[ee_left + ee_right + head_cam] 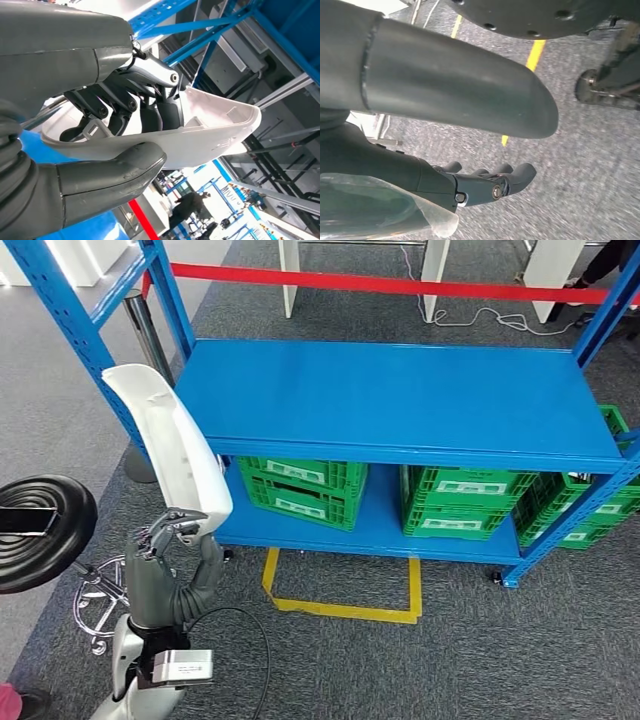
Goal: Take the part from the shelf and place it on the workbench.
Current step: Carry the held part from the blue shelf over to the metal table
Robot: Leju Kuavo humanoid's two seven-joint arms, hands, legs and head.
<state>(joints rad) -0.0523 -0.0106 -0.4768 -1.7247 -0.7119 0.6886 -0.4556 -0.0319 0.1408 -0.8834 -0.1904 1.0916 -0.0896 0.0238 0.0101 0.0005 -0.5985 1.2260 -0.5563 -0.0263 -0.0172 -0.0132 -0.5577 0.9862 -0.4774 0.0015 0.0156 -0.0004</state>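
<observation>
- Left hand [162, 545] grips the lower end of a long white part [172, 445] and holds it upright, raised in front of the left end of the blue shelf [392, 395].
- Left wrist view shows the grip close up: the thick thumb lies along the outside of the part [211, 132], and the darker fingers [158, 107] curl over its rim into the hollow side.
- Part is a curved, shell-like moulding, open on one side; its upper end leans toward the shelf's blue upright post.
- Right hand [486, 185] hangs over grey carpet, holding nothing; its thumb is straight and set apart from the fingers [516, 175], which are only slightly bent.
- Shelf's top board is bare blue metal; on the lower board stand green crates [306, 490] side by side.
- Yellow tape [343, 605] marks a rectangle on the carpet in front of the shelf.
- Black round stool [41, 530] on a chrome base stands just beside the left arm.
- Red barrier tape [392, 283] runs behind the shelf.
</observation>
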